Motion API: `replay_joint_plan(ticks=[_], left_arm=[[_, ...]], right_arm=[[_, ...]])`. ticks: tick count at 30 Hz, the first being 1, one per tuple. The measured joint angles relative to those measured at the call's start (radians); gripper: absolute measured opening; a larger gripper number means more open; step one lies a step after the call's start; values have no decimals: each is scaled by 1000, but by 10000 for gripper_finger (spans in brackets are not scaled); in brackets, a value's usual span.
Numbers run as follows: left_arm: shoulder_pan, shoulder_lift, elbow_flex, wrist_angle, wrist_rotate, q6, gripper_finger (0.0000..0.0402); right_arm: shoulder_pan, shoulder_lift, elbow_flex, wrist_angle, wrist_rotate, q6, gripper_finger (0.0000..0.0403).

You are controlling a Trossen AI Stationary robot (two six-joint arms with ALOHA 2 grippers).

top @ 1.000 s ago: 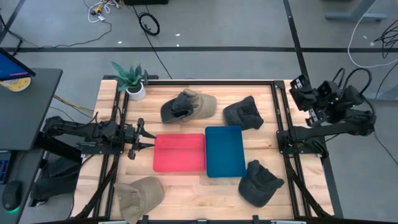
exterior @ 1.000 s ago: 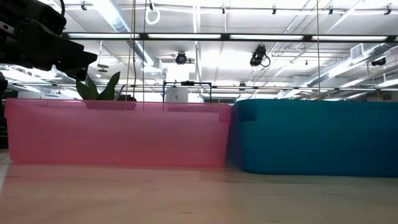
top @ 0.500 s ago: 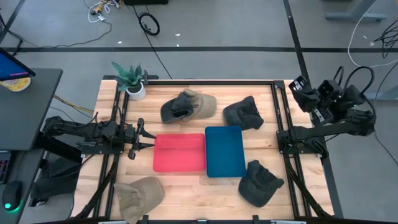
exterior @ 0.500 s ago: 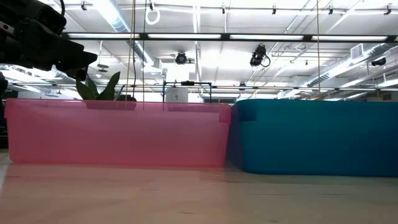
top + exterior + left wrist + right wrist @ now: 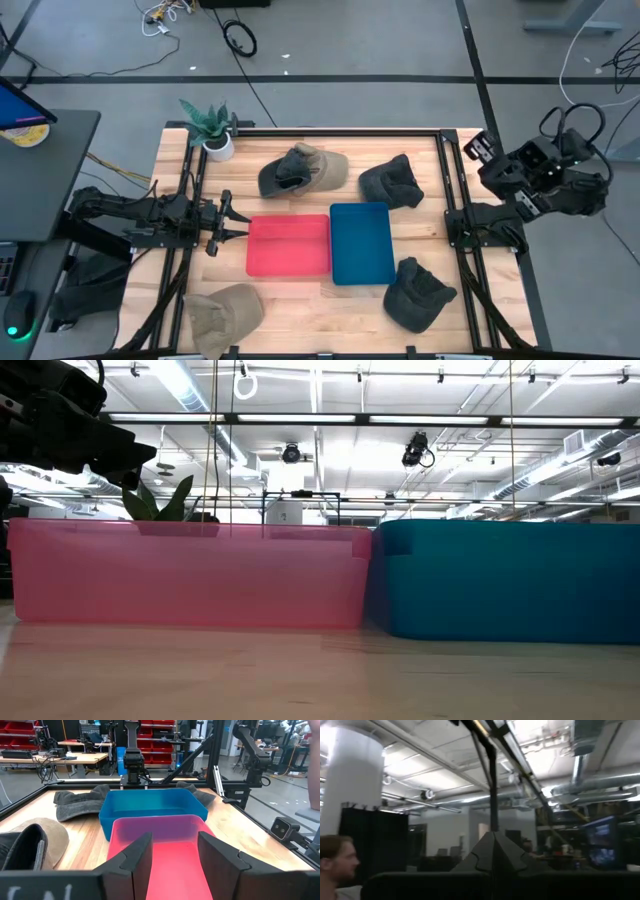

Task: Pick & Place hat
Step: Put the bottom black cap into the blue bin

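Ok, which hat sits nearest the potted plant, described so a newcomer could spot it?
Start at the potted plant in the table's far left corner. Just right of it, behind the red bin, lies a two-tone hat. It alone mixes dark and tan; the others are single-coloured.

Pink bin (image 5: 289,246) beside blue bin (image 5: 361,243); one tan hat (image 5: 224,311), one two-tone hat, two dark grey hats (image 5: 418,293), green plant (image 5: 208,122).

Both arms are matte black, built from chunky jointed segments, with the left arm (image 5: 130,213) ending in two slim pointed fingers. The right arm (image 5: 545,170) has black cables looping off its back and a little white label on the wrist block. Left gripper's fingers (image 5: 131,859) are dark, flat, angular plastic slabs.
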Motion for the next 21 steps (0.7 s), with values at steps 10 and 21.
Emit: replay_joint_plan(ticks=[10,21], left_arm=[[0,0,0,0,0,0,161],[0,0,0,0,0,0,161]], right_arm=[[3,165,101,26,-168,55,13],[127,290,199,29,-269,23,13]])
